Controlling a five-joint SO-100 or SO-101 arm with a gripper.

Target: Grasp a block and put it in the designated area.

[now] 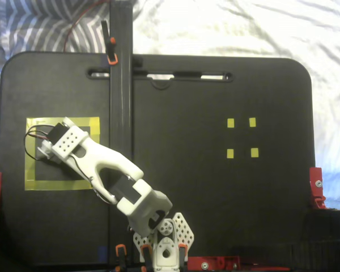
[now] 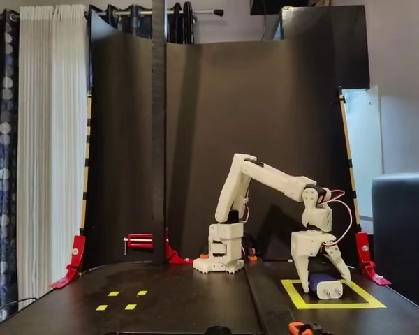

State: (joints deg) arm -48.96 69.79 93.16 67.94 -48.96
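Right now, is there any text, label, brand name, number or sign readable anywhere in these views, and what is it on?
None: no readable text, label, brand or number shows in either fixed view.
The block, lying between the open tool fingers inside the designated area, shows no marking.
The four small yellow squares are plain tape, without writing.

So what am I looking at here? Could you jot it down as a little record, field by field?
arm: white, one gripper, reaching down into the yellow square
gripper: fingers spread open either side of the block
block: dark blue, lying on the table inside the square
yellow tape square: large outline, at the right in the side-on fixed view
four small yellow squares: bare, on the far side of the table
table: black
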